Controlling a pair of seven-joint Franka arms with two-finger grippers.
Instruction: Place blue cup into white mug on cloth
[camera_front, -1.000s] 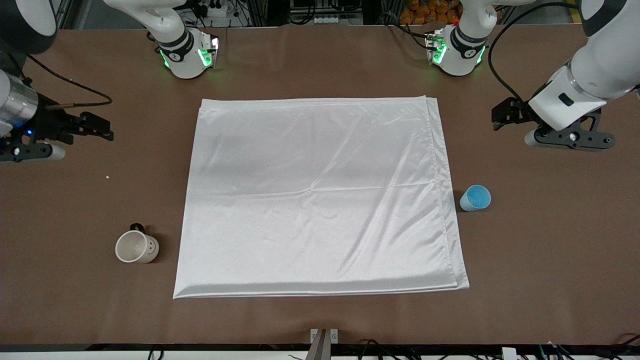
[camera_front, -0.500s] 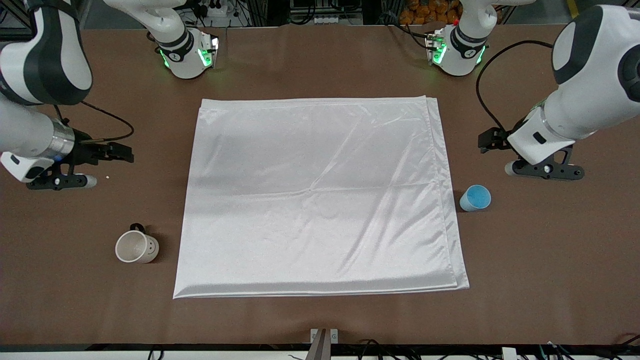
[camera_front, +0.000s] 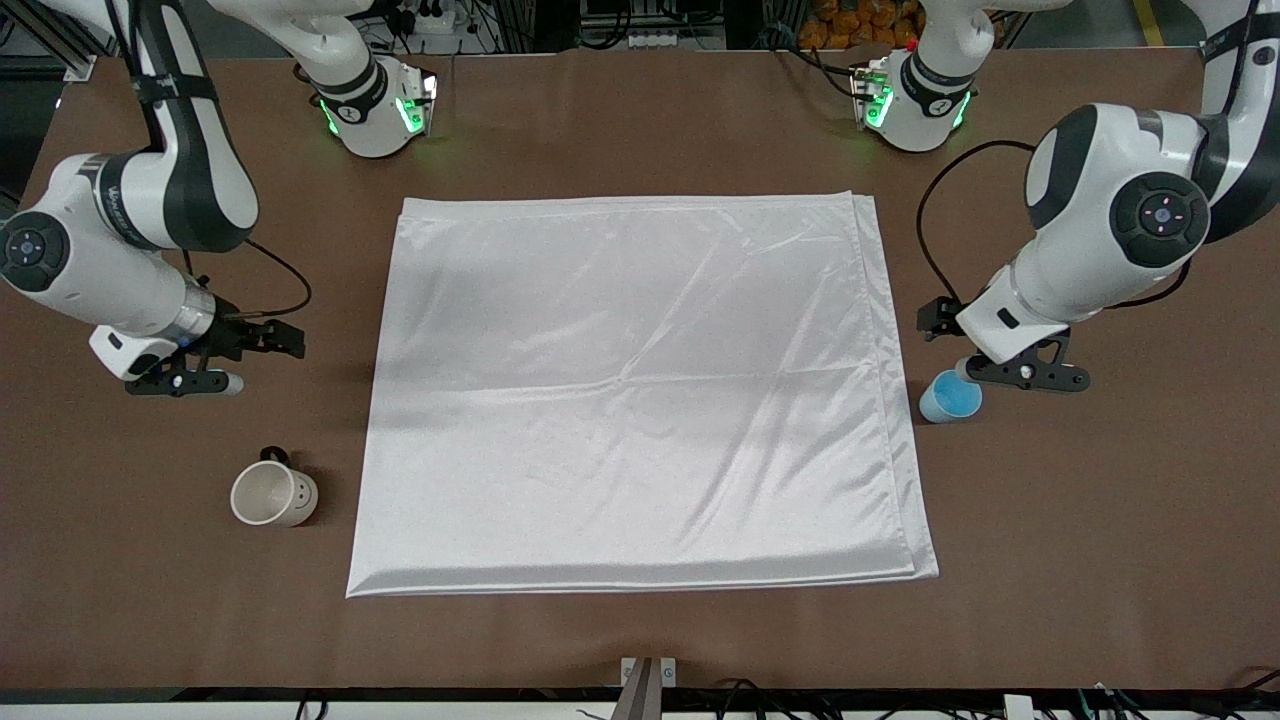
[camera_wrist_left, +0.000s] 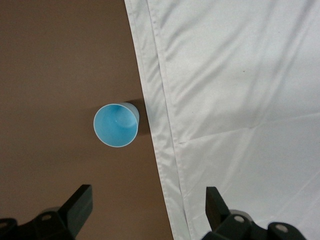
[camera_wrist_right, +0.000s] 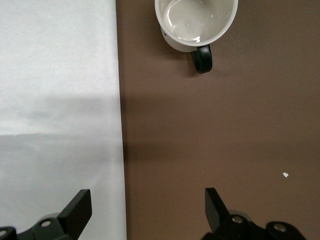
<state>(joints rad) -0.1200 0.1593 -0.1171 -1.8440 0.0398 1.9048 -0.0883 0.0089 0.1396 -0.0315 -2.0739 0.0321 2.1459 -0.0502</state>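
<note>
The cloth (camera_front: 640, 395) lies flat on the worktop (camera_front: 640, 120). The cup (camera_front: 950, 396) stands upright just off its edge at the left arm's end, the mug (camera_front: 273, 494) off the edge at the right arm's end. Left tool (camera_wrist_left: 147, 210) hangs open near the cup; right tool (camera_wrist_right: 147, 210) open, above bare worktop near the mug. The cup looks light, rigid and smooth: pinch across its rim, gently.

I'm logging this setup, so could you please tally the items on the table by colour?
White: 2, the white mug and the cloth
Blue: 1, the blue cup
Total: 3
</note>
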